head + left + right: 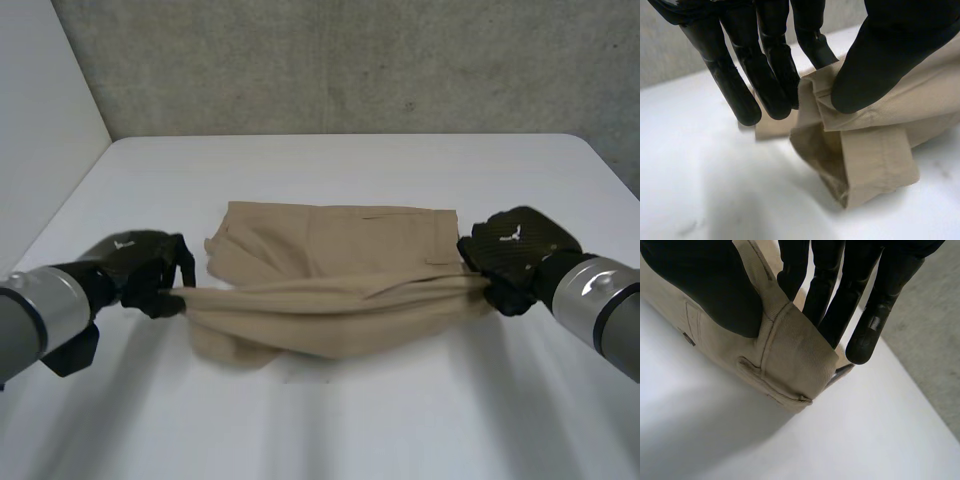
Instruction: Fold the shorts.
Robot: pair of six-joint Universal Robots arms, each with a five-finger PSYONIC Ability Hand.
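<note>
Tan shorts (330,270) lie in the middle of the white table (330,160), their near edge lifted and pulled taut between my two hands. My left hand (150,275) pinches the left end of that raised edge. In the left wrist view its thumb (880,65) presses the tan cloth (875,145) against the straight fingers (765,70). My right hand (510,255) grips the right end. There the thumb (710,285) and fingers (840,295) pinch a hemmed corner of the shorts (785,365). The far part of the shorts rests flat on the table.
A grey concrete wall (350,60) stands behind the table's far edge. Bare white tabletop (320,420) spreads in front of the shorts and to both sides. My two forearms (40,310) come in low from the near corners.
</note>
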